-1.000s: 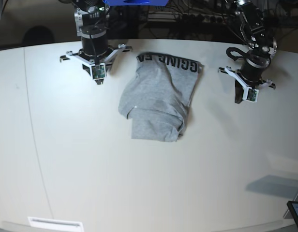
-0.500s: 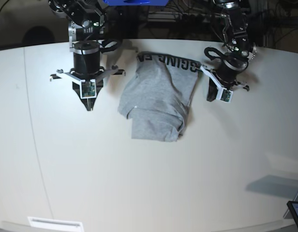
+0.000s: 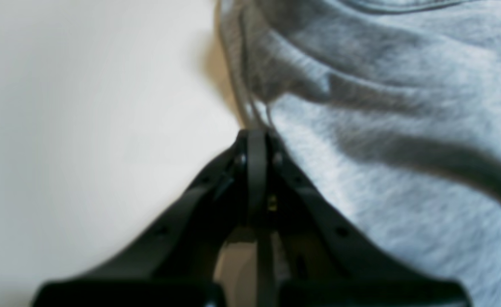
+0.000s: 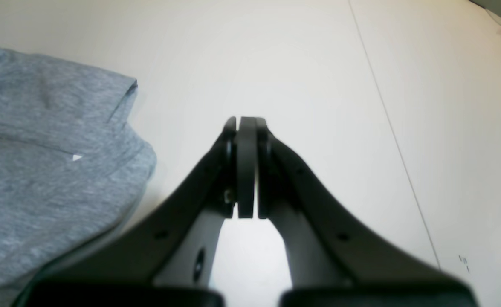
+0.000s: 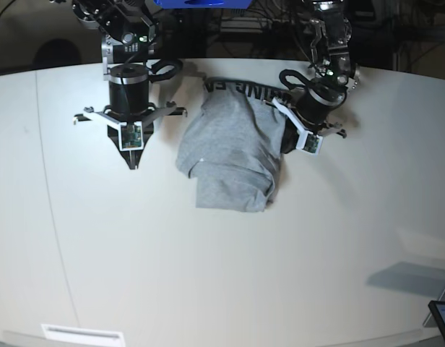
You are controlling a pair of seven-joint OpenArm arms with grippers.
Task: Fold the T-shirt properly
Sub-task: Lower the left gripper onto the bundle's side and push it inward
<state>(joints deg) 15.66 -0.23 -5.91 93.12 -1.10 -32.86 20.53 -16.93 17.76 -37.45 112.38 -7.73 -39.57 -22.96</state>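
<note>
Two arms are seen over a white table [image 5: 208, 275], one each side of the T-shirt [image 5: 233, 148]. The T-shirt lies partly folded near the table's far-centre, grey side up, with a strip of black lettering showing along its far edge. A small white speck is visible on the fabric near the lower-left fold.

Left gripper [image 3: 256, 136]: jaws pressed fully together, tip at the shirt's side edge, on the base view's right. In the left wrist view the tip is seen right at the fabric border, with loose folds of grey cloth bunched just beyond it. Whether cloth is pinched between the fingers cannot be told; no fabric is seen inside the closed jaws.

Right gripper [image 4: 246, 123]: jaws closed flat against each other, nothing held. It is pointed down at bare table, beside the shirt's other edge and apart from it. In the right wrist view the grey cloth is seen off to one side, not touching the fingers. A thin seam line in the tabletop runs past the gripper.
</note>
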